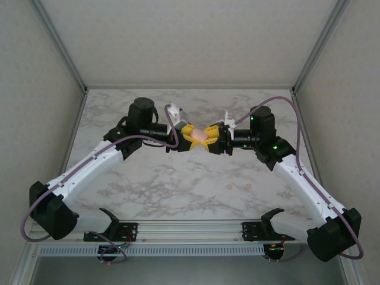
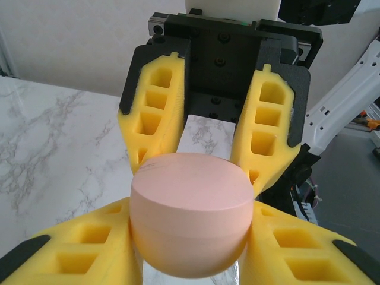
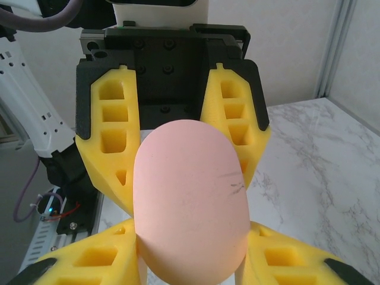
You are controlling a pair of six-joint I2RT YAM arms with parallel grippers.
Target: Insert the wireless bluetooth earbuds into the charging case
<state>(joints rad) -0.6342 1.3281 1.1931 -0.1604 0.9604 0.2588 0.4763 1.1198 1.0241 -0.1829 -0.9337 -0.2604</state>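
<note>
Top view: my left gripper (image 1: 189,138) and right gripper (image 1: 214,140) faced each other nose to nose, forearms level, both clamped on the pink case (image 1: 200,136) between them. Two pink earbuds (image 1: 229,187) lay on the table (image 1: 148,184) below, toward the right arm's base, so that arm was nearer.

Left wrist: my fingers (image 2: 77,249) flanked the case.

Right wrist: the case's long axis appeared to run toward the opposing gripper.

— Where can the table (image 1: 178,184) be crossed freely?
— The near marble is unobstructed, save two pink specks (image 1: 228,187), perhaps earbuds, right of centre.
— And the middle?
— It is barred: a pink case (image 1: 200,136) is clamped from both sides by the left gripper (image 1: 195,137) and the right gripper (image 1: 208,138).
</note>
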